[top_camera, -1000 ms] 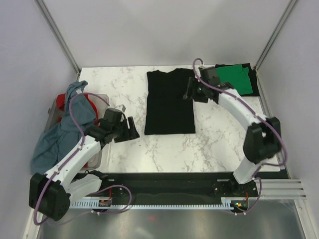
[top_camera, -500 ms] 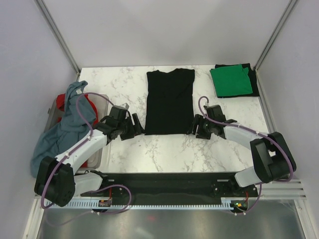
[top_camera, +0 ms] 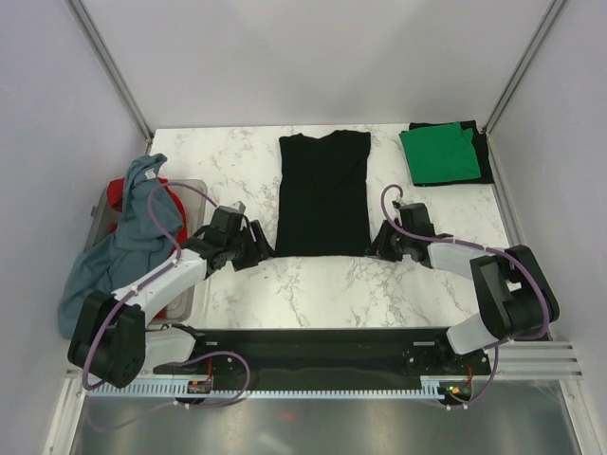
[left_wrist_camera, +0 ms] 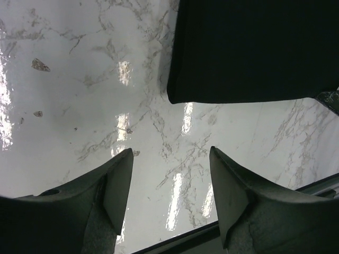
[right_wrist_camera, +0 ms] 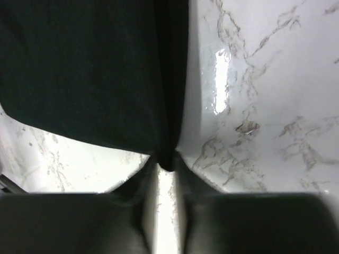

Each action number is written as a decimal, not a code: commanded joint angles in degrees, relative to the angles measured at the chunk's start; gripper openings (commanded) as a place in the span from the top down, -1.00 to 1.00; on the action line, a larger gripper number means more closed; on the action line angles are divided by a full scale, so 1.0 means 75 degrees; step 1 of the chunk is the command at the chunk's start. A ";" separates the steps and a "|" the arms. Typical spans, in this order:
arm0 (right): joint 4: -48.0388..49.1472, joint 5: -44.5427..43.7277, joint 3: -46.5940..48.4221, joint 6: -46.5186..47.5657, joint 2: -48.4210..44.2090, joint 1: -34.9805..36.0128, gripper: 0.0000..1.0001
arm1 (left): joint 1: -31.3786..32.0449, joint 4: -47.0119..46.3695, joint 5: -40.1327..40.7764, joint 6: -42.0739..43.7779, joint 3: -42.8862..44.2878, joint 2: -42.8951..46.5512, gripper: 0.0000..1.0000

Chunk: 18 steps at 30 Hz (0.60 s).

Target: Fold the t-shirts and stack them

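One corner of the black t-shirt, at 5 o'clock, sits clamped in your right gripper. Your left gripper gapes apart at 7 o'clock.

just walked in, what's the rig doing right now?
Both arms are at the near hem of the black shirt, laid flat mid-table. The right gripper pinches its near right corner; the left gripper is open just short of the near left corner, not touching. A folded green shirt sits at the far right. A grey-blue shirt and a red shirt spill from the bin on the left, unfolded.
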<state>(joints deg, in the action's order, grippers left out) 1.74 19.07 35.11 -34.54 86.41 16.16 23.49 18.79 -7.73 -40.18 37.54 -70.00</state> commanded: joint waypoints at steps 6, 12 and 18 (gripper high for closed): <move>0.0670 0.0516 -0.0392 0.0235 0.0139 -0.0116 1.00 | -0.0014 -0.1519 -0.0189 -0.0443 -0.0446 -0.0931 -0.26; 0.0811 0.0586 -0.0627 0.0247 0.0162 -0.0116 1.00 | -0.0002 -0.2469 -0.0376 -0.0595 -0.0634 -0.1670 -0.20; 0.1010 0.0727 -0.0709 0.0247 0.0337 -0.0128 1.00 | 0.0021 -0.3102 -0.0330 -0.0642 -0.0751 -0.1975 -0.18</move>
<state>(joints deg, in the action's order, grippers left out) 8.67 23.42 31.09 -34.06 87.35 15.16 23.51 -1.43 -11.11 -43.79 33.58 -83.02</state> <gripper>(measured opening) 0.012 0.596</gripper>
